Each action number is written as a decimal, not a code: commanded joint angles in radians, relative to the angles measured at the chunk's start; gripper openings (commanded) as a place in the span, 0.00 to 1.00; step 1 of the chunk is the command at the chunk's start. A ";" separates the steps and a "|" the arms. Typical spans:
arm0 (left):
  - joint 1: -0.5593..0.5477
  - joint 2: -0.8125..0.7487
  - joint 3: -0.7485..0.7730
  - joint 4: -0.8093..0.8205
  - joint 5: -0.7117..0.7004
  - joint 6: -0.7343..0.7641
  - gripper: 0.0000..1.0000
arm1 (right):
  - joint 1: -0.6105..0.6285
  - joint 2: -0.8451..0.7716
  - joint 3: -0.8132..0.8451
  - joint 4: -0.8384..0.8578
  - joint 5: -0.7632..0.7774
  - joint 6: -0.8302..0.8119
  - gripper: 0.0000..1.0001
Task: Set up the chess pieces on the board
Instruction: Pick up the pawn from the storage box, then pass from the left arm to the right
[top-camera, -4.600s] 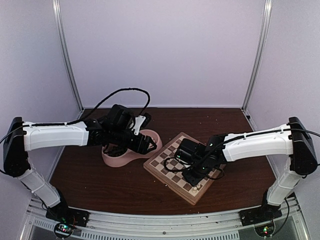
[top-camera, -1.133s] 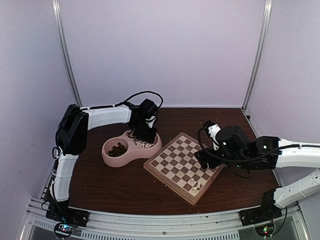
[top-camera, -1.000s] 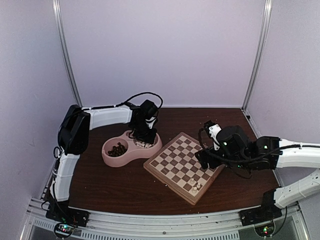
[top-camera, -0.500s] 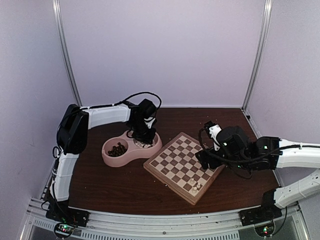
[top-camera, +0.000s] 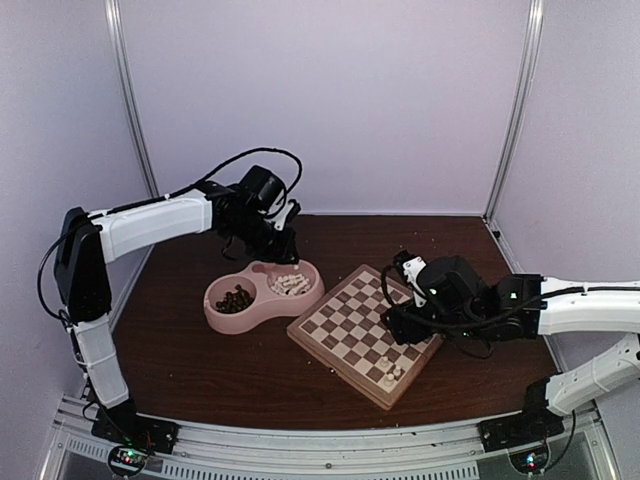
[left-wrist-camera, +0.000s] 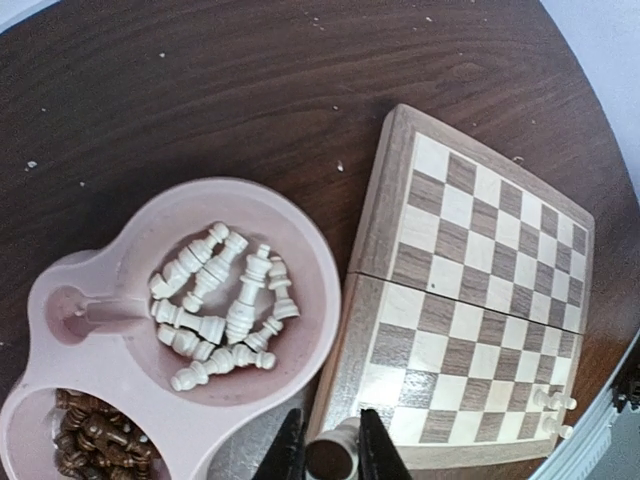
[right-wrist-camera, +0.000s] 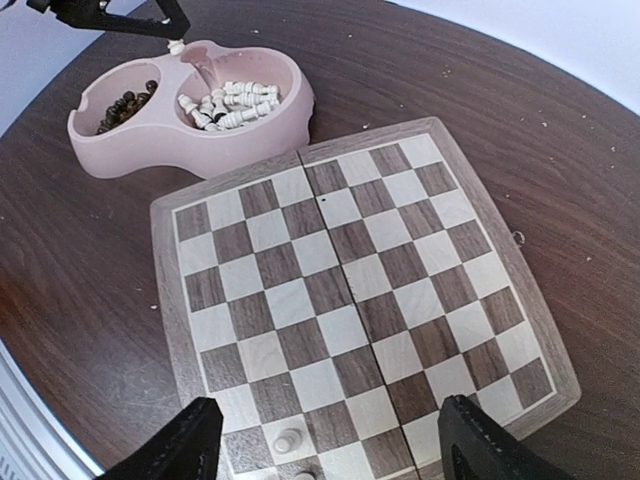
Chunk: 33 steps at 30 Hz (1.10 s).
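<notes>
Left gripper (left-wrist-camera: 327, 448) is clamped on one cream-white turned chessman (left-wrist-camera: 331, 462), hanging high above the pink double-bowl dish (top-camera: 255, 322) at 10 o'clock from the thick checkered wooden chessboard (top-camera: 345, 325), presumably for clearance. Three cream chessmen (top-camera: 390, 376) stand at its 5 o'clock corner. Right gripper (right-wrist-camera: 325, 450) hovers over the board, jaws wide apart.

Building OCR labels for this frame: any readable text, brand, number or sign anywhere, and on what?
None readable in any view.
Board: plain squares, bare rim, no rank or file marks.
Pink dish: no print.
Arm casings: no legible label.
White chess piece in the left fingers: unmarked.
</notes>
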 joint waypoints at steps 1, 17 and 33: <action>-0.010 -0.063 -0.081 0.126 0.173 -0.101 0.16 | -0.004 -0.008 0.039 0.120 -0.103 -0.008 0.74; -0.098 -0.215 -0.339 0.582 0.493 -0.533 0.19 | -0.004 0.069 0.000 0.562 -0.230 -0.109 0.58; -0.164 -0.205 -0.364 0.580 0.527 -0.563 0.20 | -0.005 0.105 0.016 0.519 -0.197 -0.148 0.43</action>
